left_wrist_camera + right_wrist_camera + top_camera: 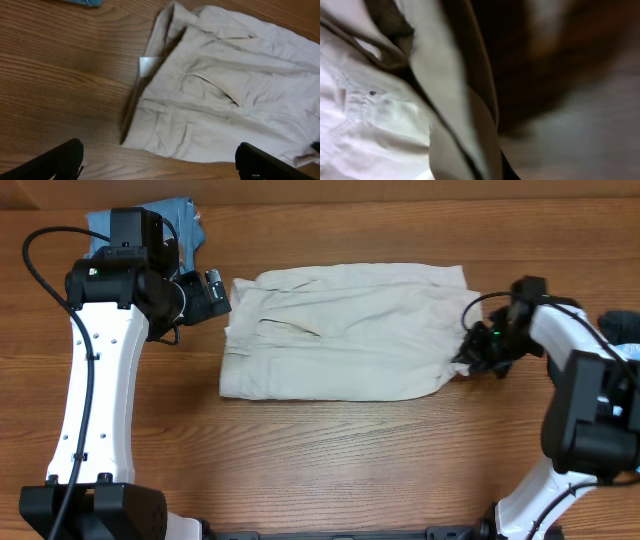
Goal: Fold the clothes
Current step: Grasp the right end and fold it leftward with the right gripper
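Now right gripper (pixel 468 362) pinches the shorts (pixel 340 330) by their right edge; left gripper (pixel 215 293) gapes above bare table (pixel 330 465)

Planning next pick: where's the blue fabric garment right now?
Overhead view: the blue fabric garment sits at the wooden table's far left, partly hidden under the left arm, apart from the cream-beige cotton shorts at centre.

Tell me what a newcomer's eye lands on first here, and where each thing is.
The cream shorts lie spread across the middle of the wooden table. The right tool is pinched shut on their right edge, while the left tool hangs open beside their left end. A blue garment sits bunched at the far-left corner, partly hidden by the left arm.
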Motion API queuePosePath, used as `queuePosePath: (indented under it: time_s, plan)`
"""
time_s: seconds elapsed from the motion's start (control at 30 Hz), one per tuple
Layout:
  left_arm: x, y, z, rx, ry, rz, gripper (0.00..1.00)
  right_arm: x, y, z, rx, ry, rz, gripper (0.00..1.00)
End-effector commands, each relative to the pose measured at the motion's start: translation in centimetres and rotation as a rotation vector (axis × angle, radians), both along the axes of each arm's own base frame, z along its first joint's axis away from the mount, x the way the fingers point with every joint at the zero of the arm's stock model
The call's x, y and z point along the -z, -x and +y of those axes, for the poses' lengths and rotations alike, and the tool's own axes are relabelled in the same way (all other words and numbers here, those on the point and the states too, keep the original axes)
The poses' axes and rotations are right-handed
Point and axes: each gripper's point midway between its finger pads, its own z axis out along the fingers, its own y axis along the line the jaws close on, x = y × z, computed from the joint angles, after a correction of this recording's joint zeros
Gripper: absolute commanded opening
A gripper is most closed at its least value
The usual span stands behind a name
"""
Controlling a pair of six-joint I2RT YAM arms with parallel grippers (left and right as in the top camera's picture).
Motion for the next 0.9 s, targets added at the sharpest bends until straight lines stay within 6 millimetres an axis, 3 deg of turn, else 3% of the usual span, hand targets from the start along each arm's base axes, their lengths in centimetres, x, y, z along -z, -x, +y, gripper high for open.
queuePosePath:
  time_s: [0.0,0.07,0.17,0.3,0.43,0.53,0.57,0.63,0.73,0.77,0.87]
  plan:
    - [0.5,-0.1,-0.1,-0.015,0.016,0.017,1.0,-5.0,-0.7,-3.8,0.126,0.098,-0.109,0.04]
    - [0.5,-0.2,-0.1,-0.016,0.017,0.013,1.0,-8.3,-1.3,-4.5,0.123,0.167,-0.188,0.04]
    - [0.5,-0.3,0.0,-0.016,0.017,0.012,1.0,-10.8,-1.9,-2.4,0.051,0.23,-0.266,0.04]
    - [0.5,-0.3,-0.1,-0.015,0.017,0.013,1.0,-10.4,-2.0,3.7,-0.15,0.327,-0.289,0.04]
    - [0.6,-0.1,-0.1,-0.014,0.017,0.021,1.0,-10.1,-0.3,11.7,-0.378,0.334,-0.323,0.04]
    - [0.7,0.1,-0.1,-0.014,0.017,0.03,1.0,-8.4,1.2,15.5,-0.494,0.32,-0.292,0.13]
    - [0.7,0.1,-0.1,-0.014,0.017,0.031,1.0,-7.8,1.6,16.2,-0.515,0.32,-0.28,0.28]
    - [0.7,0.2,-0.1,-0.014,0.017,0.035,1.0,-7.7,1.5,16.9,-0.491,0.313,-0.281,0.72]
    - [0.8,0.3,-0.1,-0.014,0.017,0.039,1.0,-10.9,-0.1,15.1,-0.412,0.33,-0.337,0.86]
    - [0.8,0.3,-0.1,-0.014,0.017,0.039,1.0,-12.7,-0.8,13.5,-0.367,0.345,-0.352,0.99]
    - [0.8,0.3,-0.1,-0.014,0.017,0.038,1.0,-17.3,-2.8,7.2,-0.184,0.361,-0.377,1.0]
